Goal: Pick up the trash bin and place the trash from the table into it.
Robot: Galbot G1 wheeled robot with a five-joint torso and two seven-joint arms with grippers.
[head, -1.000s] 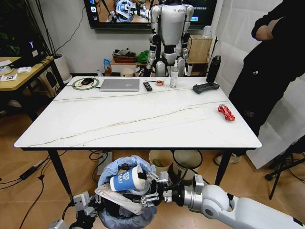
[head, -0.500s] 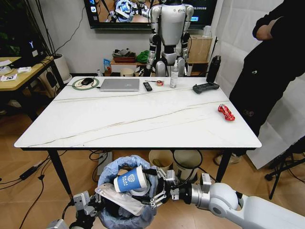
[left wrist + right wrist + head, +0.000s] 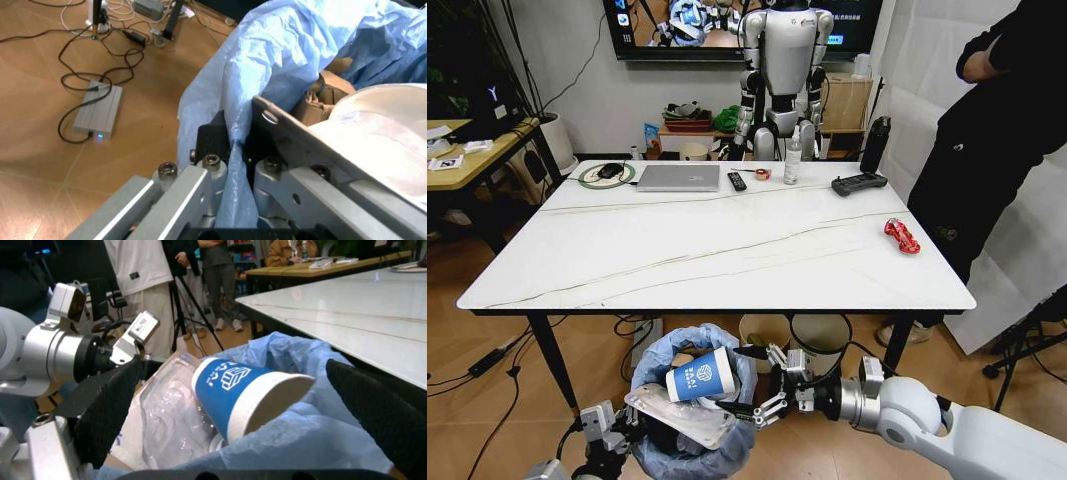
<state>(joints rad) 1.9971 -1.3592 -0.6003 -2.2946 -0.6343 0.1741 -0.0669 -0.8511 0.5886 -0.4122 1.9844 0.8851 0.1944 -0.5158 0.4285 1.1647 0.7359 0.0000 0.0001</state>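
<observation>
The trash bin (image 3: 692,420) sits below the table (image 3: 717,250) edge — left gripper (image 3: 230,165) pinching its blue-bagged rim. The right gripper (image 3: 752,385), fingers spread, is beside the blue paper cup (image 3: 699,377) lying on top — 1 red wrapper (image 3: 901,235) lies on the table.

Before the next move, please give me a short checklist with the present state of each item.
1. Left gripper fingers clamp the trash bin rim and bag: ok.
2. Right gripper open, clear of the blue paper cup: ok.
3. Cup fully inside the bin: not ok, it lies on top, sticking out.
4. Clear plastic tray settled inside: not ok, it overhangs the rim.
5. Table cleared of trash: not ok, the red wrapper remains.
</observation>
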